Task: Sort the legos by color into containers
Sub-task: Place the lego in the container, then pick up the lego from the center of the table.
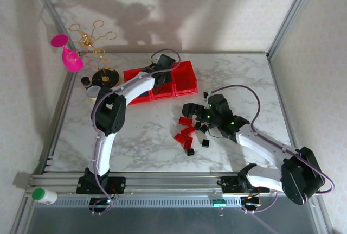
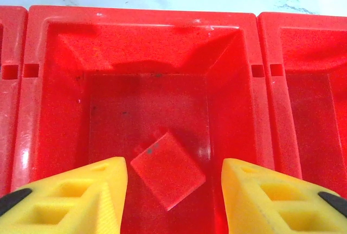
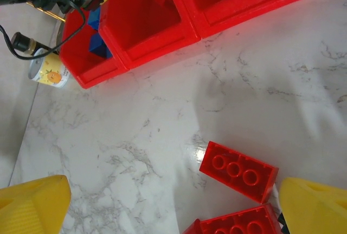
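Legos (image 1: 187, 132), red and black, are scattered in a loose pile on the white marbled worktop (image 1: 146, 136). The pile lies at about 5 o'clock from the containers (image 1: 184, 79), which are three bright red bins joined in a row. The bins are of glossy moulded plastic, open-topped, with sloping walls.

From the left wrist, the middle bin (image 2: 65, 114) is looked into from above. One smooth red brick (image 2: 168, 170) is seen inside it, turned askew, toward 6 o'clock of the bin floor. Whether it rests flat or is tilted in the air cannot be told. It sits between the left fingers (image 2: 81, 196), two yellow wedge-shaped pads with hollow cells, at 7 and 5 o'clock of the view. These fingers are parted wider than the brick, with a gap on each side, and nothing is gripped.

From the right wrist, the right fingers (image 3: 32, 207) are spread wide at 7 and 5 o'clock and hold nothing. Between them, near the 5 o'clock finger, an oblong brick (image 3: 238, 170) lies on the worktop, red, with the ring-shaped tubes of its underside facing up. A second brick (image 3: 236, 227) lies at 6 o'clock. Blue bricks (image 3: 96, 41) lie in the end bin at 11 o'clock, with a small round cup (image 3: 49, 75) just beside it.
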